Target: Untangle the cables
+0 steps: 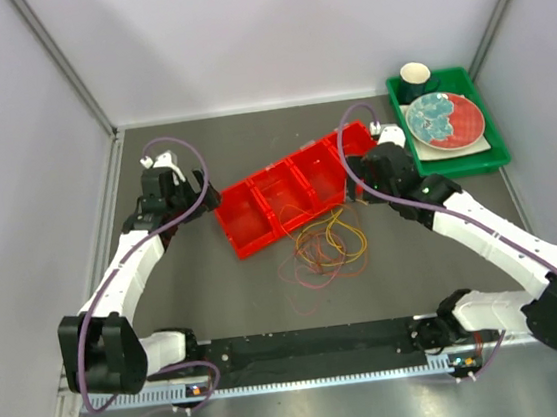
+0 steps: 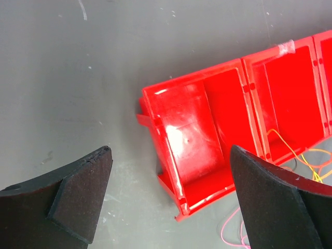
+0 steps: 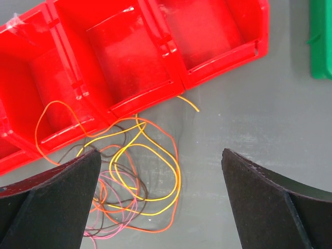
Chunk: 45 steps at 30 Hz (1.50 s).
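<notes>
**Operator:** Where are the cables lying right now?

**Spotter:** From above, you are looking at the cables lying in one tangled heap on the desk. They are just in front of the red bins, between your two arms.

**Operator:** Is either hand gripping them?

**Spotter:** No. Your left hand is hanging released near the left end of the bins. Your right hand is hovering released near their right end. Neither is touching a wire.

**Operator:** What is my right wrist camera adding?

**Spotter:** It is separating the colours that the overhead view is blurring together. Yellow, orange, pink and dark cables are crossing one another beside the red bins, and one orange loop is overlapping their front edge. Your right hand is spreading its fingers wide, with the heap lying under the gap and partly under the left finger. A corner of the green tray is showing at the right edge.

**Operator:** And the left wrist?

**Spotter:** It is mostly showing you the end compartment of the red bins beneath the wide-spread left hand. Only a few yellow and pink cables are peeking in at the right. The overhead view alone is showing the green tray carrying a plate and a cup, well apart from the cables.
</notes>
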Tool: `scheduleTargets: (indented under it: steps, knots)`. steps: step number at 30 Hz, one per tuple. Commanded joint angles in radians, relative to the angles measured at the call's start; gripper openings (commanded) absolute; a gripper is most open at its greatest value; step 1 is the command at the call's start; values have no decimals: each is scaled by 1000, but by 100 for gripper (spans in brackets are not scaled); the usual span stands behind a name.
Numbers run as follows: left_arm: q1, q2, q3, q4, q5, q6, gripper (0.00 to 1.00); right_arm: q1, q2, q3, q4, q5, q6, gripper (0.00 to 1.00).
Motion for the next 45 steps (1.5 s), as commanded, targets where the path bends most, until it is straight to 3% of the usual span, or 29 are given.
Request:
scheduleTargets:
  steps: [1,9,12,15,20,22,27,30,36,43,45]
  knots:
    - [-24,-4,19,-21,45,24,99,13,-40,-38,29,-50,32,98]
    - [-270,2,99,-72,-189,70,99,25,-75,-188,56,-148,143,87]
    - [-335,45,150,-93,-245,87,99,28,-76,-208,50,-119,166,73]
    - [-355,75,173,-92,-251,87,99,28,-79,-214,56,-78,172,56]
    - [-357,72,174,-77,-251,75,99,27,-41,-193,86,-50,152,47]
    - [-357,62,171,-71,-259,78,99,27,-29,-191,102,-52,146,38]
    - [-355,56,168,-89,-272,84,99,5,51,-185,196,-59,101,50]
    - [-357,61,171,-98,-269,78,99,-16,104,-185,269,-94,63,50]
    - [-357,48,161,-94,-263,67,99,-61,227,-153,354,-125,15,40]
    - [-358,44,159,-95,-263,66,99,-64,351,-96,392,-121,-24,39]
    - [-355,41,157,-95,-263,66,99,-64,365,-85,394,-111,-28,32]
